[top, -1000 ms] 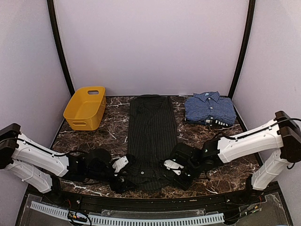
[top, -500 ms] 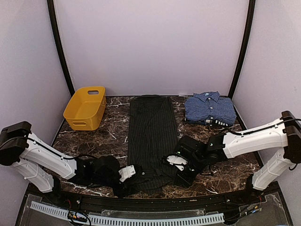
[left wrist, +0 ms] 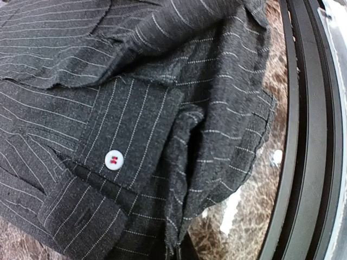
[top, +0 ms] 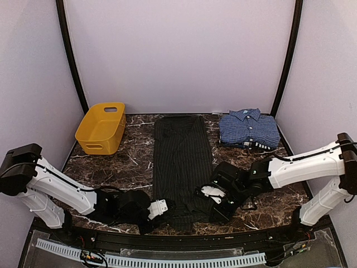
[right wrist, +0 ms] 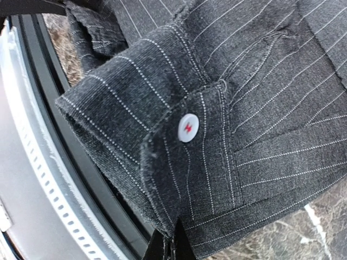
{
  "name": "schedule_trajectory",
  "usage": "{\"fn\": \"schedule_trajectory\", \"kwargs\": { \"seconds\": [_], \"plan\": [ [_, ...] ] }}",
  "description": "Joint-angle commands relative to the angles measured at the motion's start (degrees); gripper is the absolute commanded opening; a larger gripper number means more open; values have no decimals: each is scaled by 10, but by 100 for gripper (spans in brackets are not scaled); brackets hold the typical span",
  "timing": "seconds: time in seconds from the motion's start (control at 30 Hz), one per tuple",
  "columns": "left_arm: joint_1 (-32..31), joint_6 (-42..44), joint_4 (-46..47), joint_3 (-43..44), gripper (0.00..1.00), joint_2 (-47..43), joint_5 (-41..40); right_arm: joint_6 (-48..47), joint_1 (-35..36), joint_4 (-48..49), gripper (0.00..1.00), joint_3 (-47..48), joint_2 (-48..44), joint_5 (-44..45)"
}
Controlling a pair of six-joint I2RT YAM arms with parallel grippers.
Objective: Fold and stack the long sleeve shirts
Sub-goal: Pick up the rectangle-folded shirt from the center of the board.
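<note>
**Both near corners pinched, ready for the lengthwise fold**

The left gripper (top: 166, 209) has its jaws together on a bunched fold of the black pinstriped shirt (top: 181, 151) at its near-left corner. The right gripper (top: 201, 195) is likewise clamped on the hem at the near-right corner, beside a cuff with a white button (right wrist: 188, 127).

The shirt lies as 1 long narrow strip down the middle of the table (top: 134, 162), its sides already turned in and its far end near the back wall. The blue checked shirt (top: 248, 128) sits folded at the far right (a likely base for the stack), and the yellow basket (top: 101, 127) stands far left.

The step in hand looks like grasping the near end. Next, both arms probably must lift together, evenly, and carry that edge towards the far end without letting the tucked sides spill open.
</note>
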Motion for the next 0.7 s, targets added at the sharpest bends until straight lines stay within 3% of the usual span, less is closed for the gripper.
{"fn": "schedule_trajectory", "kwargs": {
  "seconds": [0.0,0.17,0.4,0.67],
  "plan": [
    [-2,-17,-99,30,0,-46,50,35,0,-29,0,4,-25,-23],
    [-2,-54,-167,72,0,-84,166,65,5,-68,0,6,-50,-54],
    [0,-87,-259,136,0,-96,249,66,12,-130,0,34,-79,-85],
    [110,-117,-245,151,0,-111,317,-26,-32,-207,0,155,-17,-8]
  ]
}}
